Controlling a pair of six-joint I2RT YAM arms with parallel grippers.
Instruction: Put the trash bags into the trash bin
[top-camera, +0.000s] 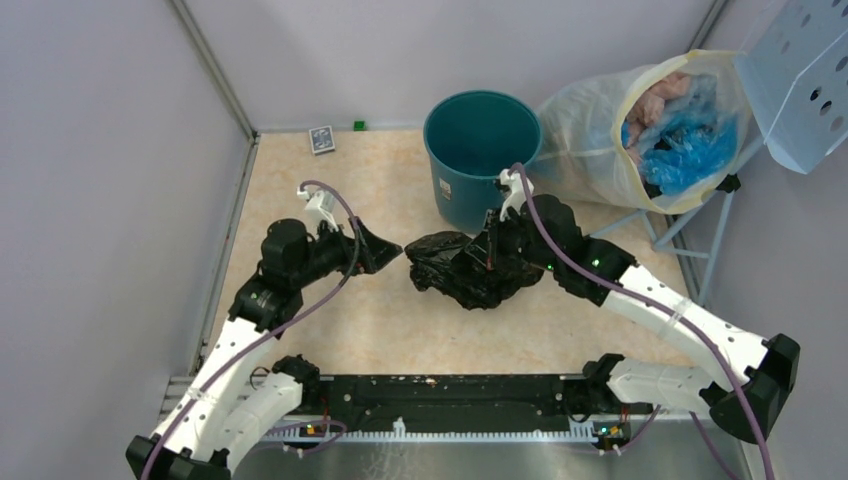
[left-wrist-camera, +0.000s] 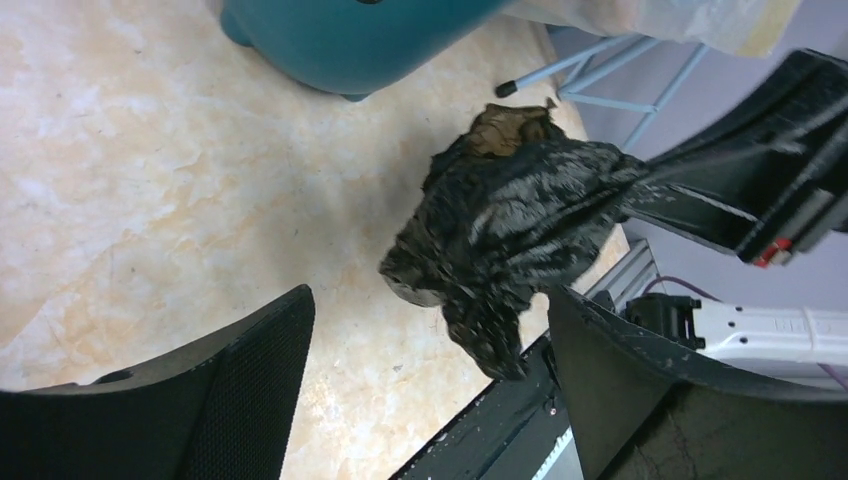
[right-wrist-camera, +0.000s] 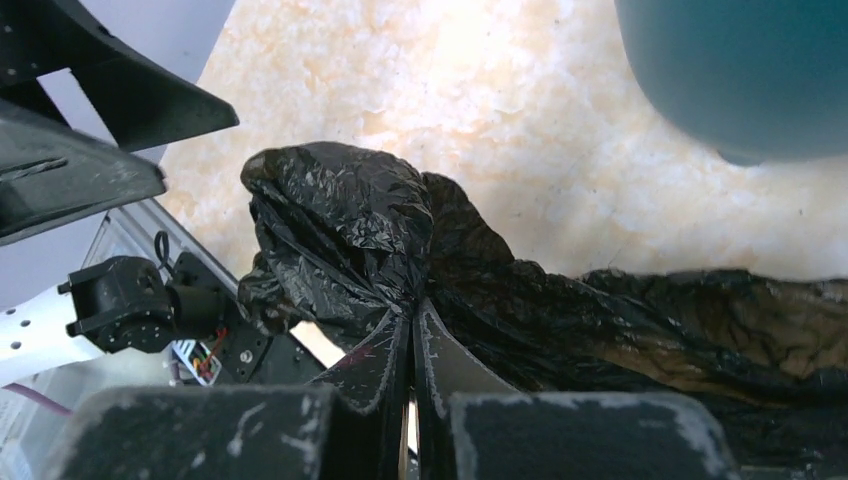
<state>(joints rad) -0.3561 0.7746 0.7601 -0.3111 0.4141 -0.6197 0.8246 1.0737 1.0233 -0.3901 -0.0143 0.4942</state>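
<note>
The left gripper (top-camera: 388, 250) is seen at the left of the marbled beige table (top-camera: 330, 320), with its fingers (left-wrist-camera: 250, 390) spread wide apart and nothing held between them. Its tips are pointed rightward at the trash bag (top-camera: 462, 272), and the bag's left edge is found just beside them; whether contact is made cannot be told. In the left wrist view the bag is framed in the gap beyond the two spread fingers, nearer the right one.

The trash bag is bunched into a crinkled, glossy black heap near the middle of the table, in front of the trash bin (top-camera: 458, 195) and outside it.

Near the bag's middle, a fold of the black plastic is pinched by the right gripper (right-wrist-camera: 411, 325), whose fingers are pressed together on it, with only a thin slit left between them. From that pinch the bag is spread out left and right in the right wrist view.

The teal trash bin is stood upright just behind the bag, its mouth open. Further right, a translucent sack (top-camera: 585, 140) holding blue and pink material is propped beside the bin.
</note>
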